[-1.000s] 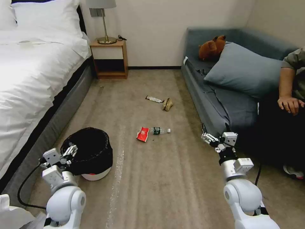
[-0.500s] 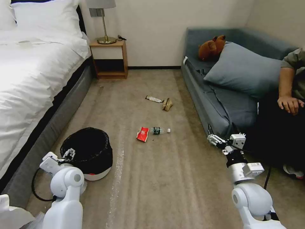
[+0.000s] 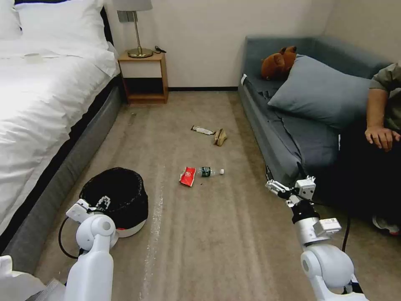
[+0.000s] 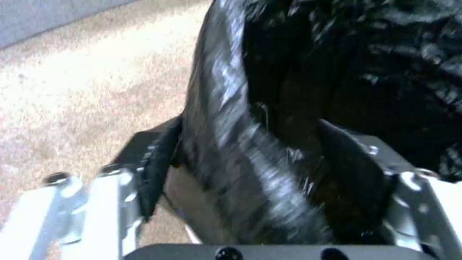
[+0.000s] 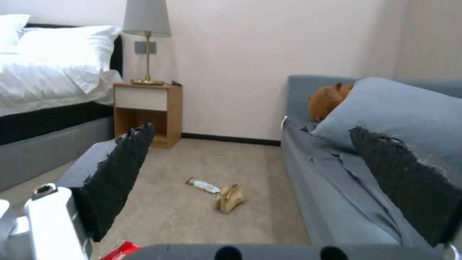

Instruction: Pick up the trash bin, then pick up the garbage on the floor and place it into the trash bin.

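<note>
Trash bin (image 3: 119, 196): lower left of your head view, on the carpet.
Left gripper (image 4: 255, 169): spread, fingers straddling the bin's bag-lined rim, not yet pinching.
Right gripper (image 3: 273, 187): spread, idle by the sofa.
Risk: you may pinch only loose bag; the bin could slip or tip on lifting.

Trash bin (image 3: 119, 196) sits on the carpet (image 3: 200, 242) near the left edge, just beside the bed (image 3: 37, 108). Left gripper (image 3: 102, 203) is at the bin's near rim, one finger (image 4: 156, 162) outside the wall, the other inside. Snack packet (image 3: 188, 176) and bottle (image 3: 210, 171) lie touching mid-floor, right of the bin. Bar wrapper (image 3: 202, 130) and crumpled paper (image 3: 220, 136) lie farther back, side by side. Sofa (image 3: 292, 133) runs along the right edge; right gripper (image 3: 273, 187) hangs before its near front. Nightstand (image 3: 144, 77) stands at the far wall between bed and sofa.
</note>
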Robot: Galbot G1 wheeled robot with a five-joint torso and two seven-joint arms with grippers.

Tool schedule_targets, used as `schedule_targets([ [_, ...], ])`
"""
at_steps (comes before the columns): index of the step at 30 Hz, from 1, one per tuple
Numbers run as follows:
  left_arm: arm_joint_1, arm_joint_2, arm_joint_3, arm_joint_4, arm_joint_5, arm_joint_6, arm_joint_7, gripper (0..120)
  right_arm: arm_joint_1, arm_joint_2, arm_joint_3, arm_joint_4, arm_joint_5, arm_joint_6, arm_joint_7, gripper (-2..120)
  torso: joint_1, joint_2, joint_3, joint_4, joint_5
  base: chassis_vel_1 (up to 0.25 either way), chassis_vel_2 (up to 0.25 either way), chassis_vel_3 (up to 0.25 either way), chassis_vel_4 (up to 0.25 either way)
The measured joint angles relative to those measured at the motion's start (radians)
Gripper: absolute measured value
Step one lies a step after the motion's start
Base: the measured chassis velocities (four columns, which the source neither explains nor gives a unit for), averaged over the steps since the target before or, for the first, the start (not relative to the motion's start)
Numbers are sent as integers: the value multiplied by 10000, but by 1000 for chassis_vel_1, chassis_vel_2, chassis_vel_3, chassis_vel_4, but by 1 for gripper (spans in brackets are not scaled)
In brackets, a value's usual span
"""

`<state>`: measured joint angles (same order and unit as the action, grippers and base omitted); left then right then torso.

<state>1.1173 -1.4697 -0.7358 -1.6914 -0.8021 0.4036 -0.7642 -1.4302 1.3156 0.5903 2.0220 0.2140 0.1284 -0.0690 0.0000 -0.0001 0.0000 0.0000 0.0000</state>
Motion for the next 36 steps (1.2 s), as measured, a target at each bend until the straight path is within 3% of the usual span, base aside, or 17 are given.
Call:
schedule_targets([
  [3, 78, -10, -5, 0, 0, -50, 41, 61, -20, 0, 1, -20, -1, 51, -3, 100, 0, 1, 0, 1, 5, 0, 0, 0, 0],
  [6, 192, -5, -5, -103, -27, -66, 48, 45, -44, -2, 6, -48, 0, 114, -4, 100, 0, 1, 0, 1, -1, 0, 0, 0, 0],
  [9, 228, 3, -2, -142, -35, -44, 57, 39, -47, 1, 6, -65, 0, 140, -4, 100, 0, 0, 0, 0, -2, 0, 0, 0, 0],
  [10, 317, 24, -3, -212, -39, -18, 96, 31, -52, 27, -10, -126, -7, 222, 3, 100, 0, 1, 0, 1, -2, 0, 0, 0, 0],
  [13, 401, 44, -18, -265, -39, -12, 125, 23, -70, 52, -23, -170, -10, 299, 19, 100, 0, 1, 0, 1, -1, 0, 0, 0, 0],
  [15, 506, 64, -31, -353, -31, 64, 142, 11, -90, 67, -24, -209, -29, 364, 24, 100, 0, 0, 0, 1, -2, 0, 0, 0, 0],
  [18, 636, 84, -31, -512, 9, 199, 205, 3, -104, 85, -21, -238, -51, 396, 60, 100, 0, 0, 0, -2, -3, 0, 0, 0, 0],
  [22, 907, 141, -41, -924, 335, 557, 363, 1, -98, 93, -5, -271, -41, 400, 227, 100, 0, 0, 0, -2, -4, 0, 0, 0, 0],
  [24, 1515, 299, -75, -1852, 736, 1376, 936, 1, -19, 99, 42, -424, -115, 532, 328, 100, 0, 1, 0, 0, -2, 0, 0, 0, 0],
  [27, 1875, 457, -76, -2321, 870, 1738, 1223, 1, 27, 100, 31, -510, -142, 614, 453, 100, 0, 0, 0, -1, -2, 0, 0, 0, 0],
  [29, 2643, 852, -139, -3261, 1308, 2271, 1912, 1, 126, 102, -110, -625, -89, 649, 818, 100, 0, 0, 0, 1, 1, 0, 0, 0, 0],
  [33, 3168, 1145, -274, -3991, 1887, 2399, 2444, 1, 248, 123, -295, -704, 17, 638, 1183, 100, 0, 1, 0, 2, 0, 0, 0, 0, 0],
  [36, 3653, 1331, -393, -5068, 2538, 2581, 2993, 1, 354, 257, -378, -965, -35, 1127, 1458, 100, 0, 1, -1, 5, 3, 0, 0, 0, 0],
])
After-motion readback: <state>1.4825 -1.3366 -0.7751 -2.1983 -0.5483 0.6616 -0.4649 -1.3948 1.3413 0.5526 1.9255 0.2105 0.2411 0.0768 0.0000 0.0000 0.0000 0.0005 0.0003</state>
